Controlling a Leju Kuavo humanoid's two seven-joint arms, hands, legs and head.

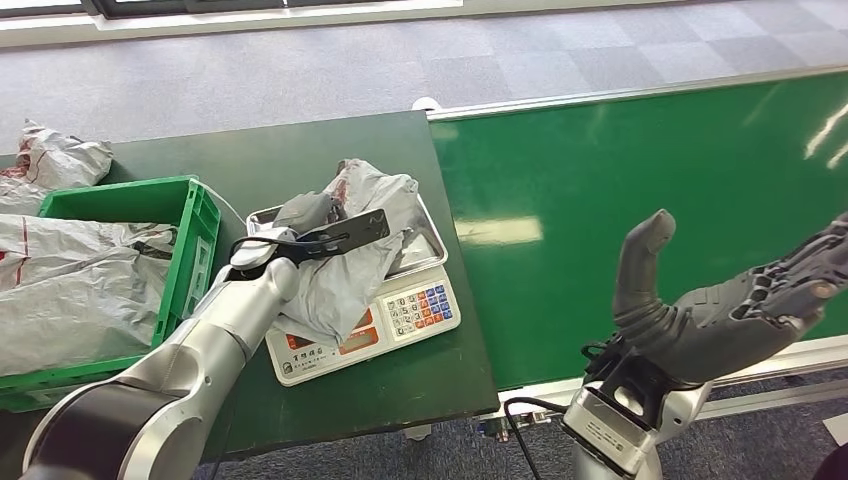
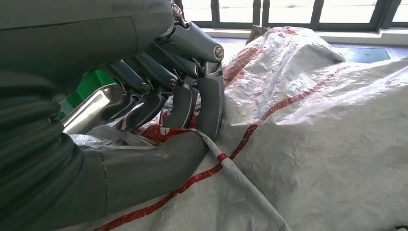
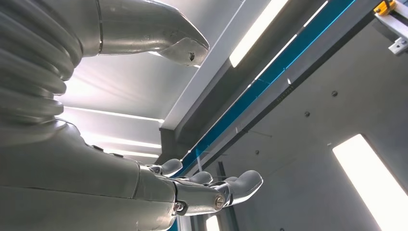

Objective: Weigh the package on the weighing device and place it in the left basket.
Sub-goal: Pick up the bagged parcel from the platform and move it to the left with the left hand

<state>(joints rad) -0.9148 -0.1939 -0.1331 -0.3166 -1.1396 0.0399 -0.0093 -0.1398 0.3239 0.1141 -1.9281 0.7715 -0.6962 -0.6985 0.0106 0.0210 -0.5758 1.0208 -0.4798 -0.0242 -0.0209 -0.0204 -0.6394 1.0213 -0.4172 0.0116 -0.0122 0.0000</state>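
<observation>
Weighing stage reached: package (image 1: 360, 235) lies on the scale (image 1: 400, 310), left hand (image 2: 183, 96) fingers clamped on it. Right hand (image 1: 720, 310) idle, fingers spread. Outstanding: transfer to green basket (image 1: 190, 220) at nine o'clock.

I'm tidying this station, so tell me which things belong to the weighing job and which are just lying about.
Part of the job:
grey package on the scale
left hand gripping the package
green basket left of the scale

Just lying about:
other grey bags in and behind the basket
green conveyor belt
right hand, open, fingers up
</observation>
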